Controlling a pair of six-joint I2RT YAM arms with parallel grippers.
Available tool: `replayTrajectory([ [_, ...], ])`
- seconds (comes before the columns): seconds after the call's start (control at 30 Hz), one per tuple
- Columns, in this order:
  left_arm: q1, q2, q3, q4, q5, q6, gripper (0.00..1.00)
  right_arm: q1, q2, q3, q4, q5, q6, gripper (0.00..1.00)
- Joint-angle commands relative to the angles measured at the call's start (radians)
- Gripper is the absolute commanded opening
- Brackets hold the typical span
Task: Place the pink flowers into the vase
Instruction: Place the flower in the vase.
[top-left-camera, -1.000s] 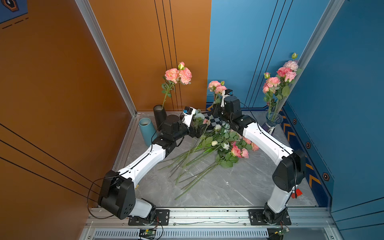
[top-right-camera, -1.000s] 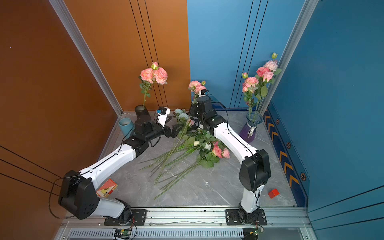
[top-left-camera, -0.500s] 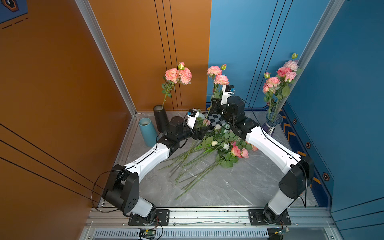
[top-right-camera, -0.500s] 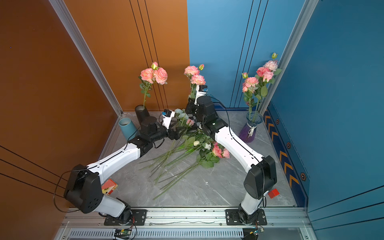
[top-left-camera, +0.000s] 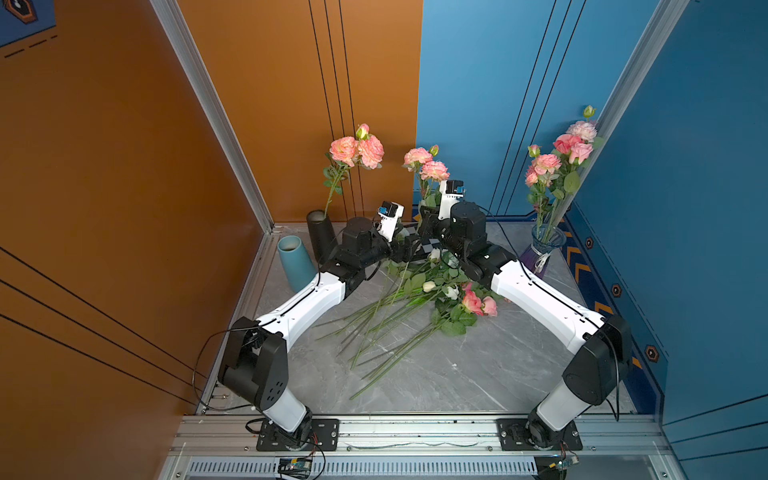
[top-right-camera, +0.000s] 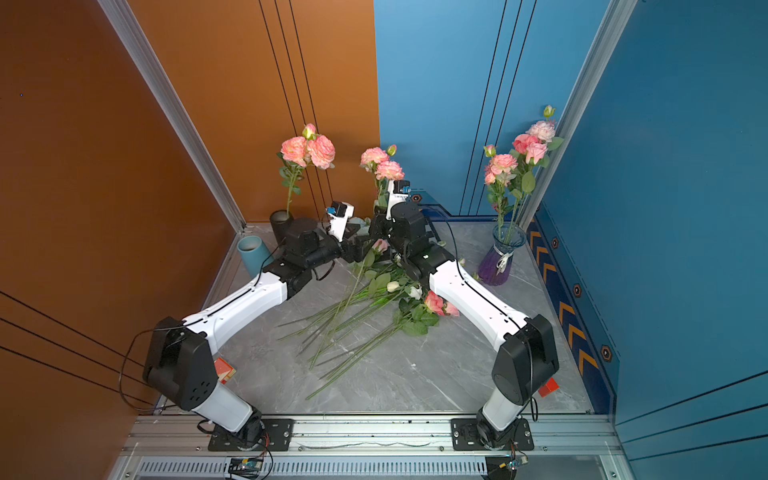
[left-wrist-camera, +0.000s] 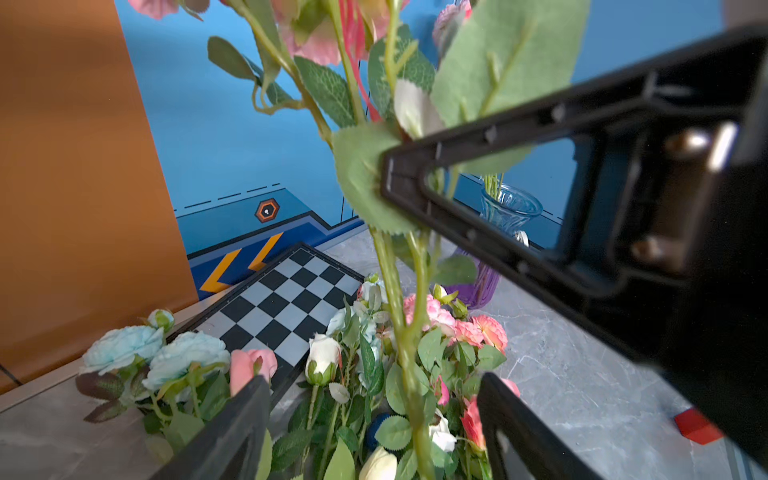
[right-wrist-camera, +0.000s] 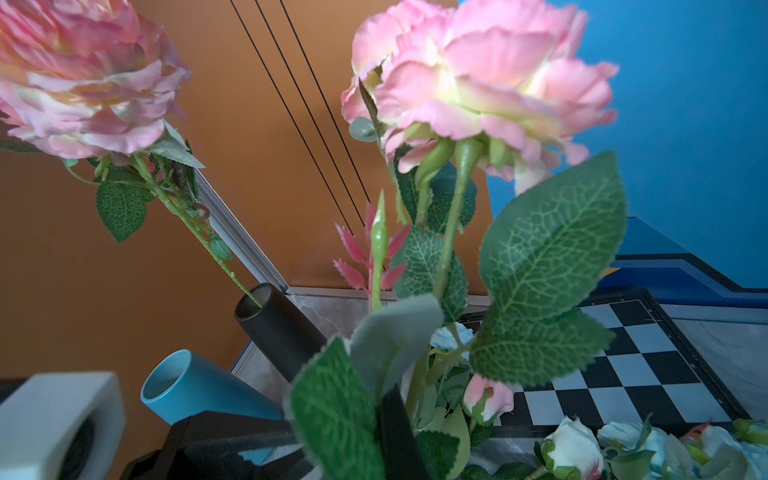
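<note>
Looking from overhead, can you tell what the left gripper (left-wrist-camera: 372, 382) has hold of?

Not from up there; both top views show it dark against the other gripper. Its own wrist camera settles it: the fingers (left-wrist-camera: 243, 422) stand apart either side of a green stem, gripping nothing.

Run me across from the orange wall.

First the teal vase (top-left-camera: 295, 262), then the black vase (top-left-camera: 320, 232) with one pink stem (top-left-camera: 357, 149) upright in it. The left arm stretches from its base toward the back middle, wrist level and pointing at its partner.

And that green stem?

It belongs to the pink sprig (top-left-camera: 428, 164), which the right gripper (top-left-camera: 427, 216) is clenched on, upright, blooms above both wrists. That arm's elbow sits out by the blue wall, forearm reaching in to meet the left.

Where are the other pink flowers?

Pink roses (top-left-camera: 478, 301) lie in the loose pile on the table (top-left-camera: 457, 374) between the arms, beside white roses (top-left-camera: 430, 286). More pink blooms (top-left-camera: 557, 162) stand in the glass vase (top-left-camera: 546, 243), far right.

Anything only the wrists show well?

The chessboard (left-wrist-camera: 282, 307), plainly, and pale blue blooms (left-wrist-camera: 124, 349) beside it.
</note>
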Motion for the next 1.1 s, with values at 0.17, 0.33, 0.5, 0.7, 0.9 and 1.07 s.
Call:
replayTrajectory([
  [0.17, -0.006, 0.073, 0.093, 0.003, -0.003, 0.008, 0.70, 0.010, -0.048, -0.018, 0.054, -0.009, -0.026, 0.00],
  [0.33, -0.007, 0.088, 0.119, 0.003, -0.006, 0.008, 0.64, 0.015, -0.049, -0.033, 0.060, -0.012, -0.024, 0.00],
  [0.5, -0.010, 0.097, 0.140, 0.004, -0.005, 0.010, 0.55, 0.019, -0.048, -0.040, 0.060, -0.019, -0.020, 0.00],
  [0.7, -0.012, 0.109, 0.155, 0.002, 0.007, 0.009, 0.42, 0.021, -0.048, -0.047, 0.060, -0.023, -0.020, 0.00],
  [0.9, -0.015, 0.109, 0.154, 0.003, 0.008, 0.011, 0.25, 0.020, -0.052, -0.049, 0.054, -0.020, -0.020, 0.00],
  [1.07, -0.010, 0.105, 0.145, 0.003, -0.006, 0.013, 0.13, 0.009, -0.075, -0.057, 0.042, -0.012, -0.011, 0.06],
])
